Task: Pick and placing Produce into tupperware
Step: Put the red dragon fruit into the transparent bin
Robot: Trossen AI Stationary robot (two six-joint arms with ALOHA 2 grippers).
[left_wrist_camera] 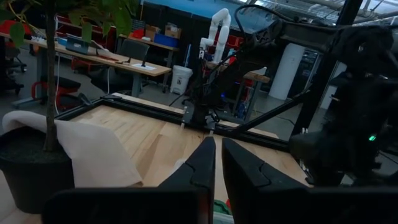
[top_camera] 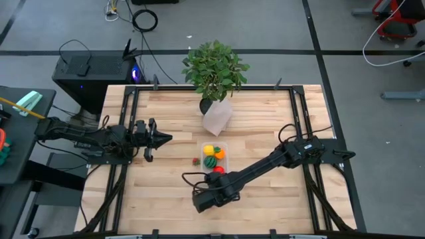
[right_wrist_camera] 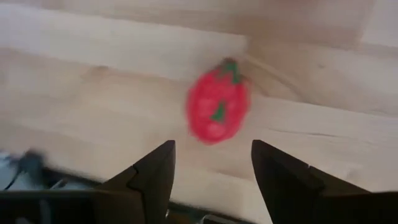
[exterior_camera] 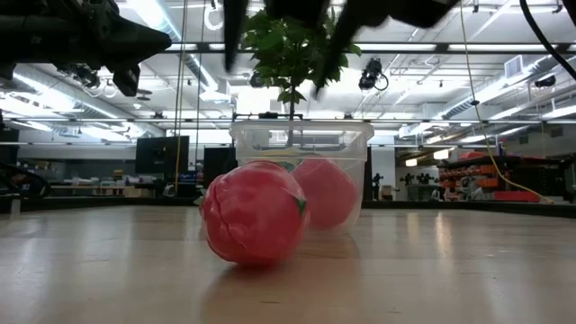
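One wooden table (top_camera: 166,199) | plant (top_camera: 214,66) | workshop desks behind

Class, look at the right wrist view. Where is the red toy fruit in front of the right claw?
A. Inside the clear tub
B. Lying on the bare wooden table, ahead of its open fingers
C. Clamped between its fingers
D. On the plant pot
B: the red toy fruit lies on the wooden table, beyond the right claw, whose fingers stand apart and touch nothing.

At frame centre a clear tupperware (top_camera: 215,159) holds yellow, orange, striped green and red produce (top_camera: 212,154) on the bench (top_camera: 166,199), the right end effector (top_camera: 201,200) lower centre, the left end effector (top_camera: 163,138) left of centre
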